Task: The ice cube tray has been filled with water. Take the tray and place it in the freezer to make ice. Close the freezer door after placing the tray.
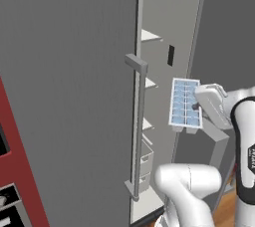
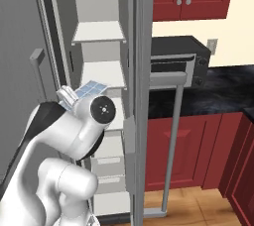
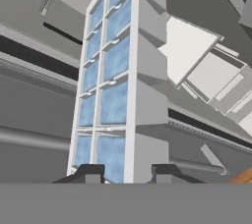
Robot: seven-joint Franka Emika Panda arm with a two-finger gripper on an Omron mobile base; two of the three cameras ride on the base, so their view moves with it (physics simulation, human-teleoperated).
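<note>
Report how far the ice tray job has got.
Done: the ice cube tray is picked up, clamped in the gripper, water in its cells. In hand: carrying it in front of the open freezer. Left: set it on a shelf, let go, then shut the freezer door.

The ice cube tray point(image 2: 91, 89) is largely hidden behind the arm in the right base view. Gripper point(image 3: 125, 173) fingertips are cut off below.
</note>
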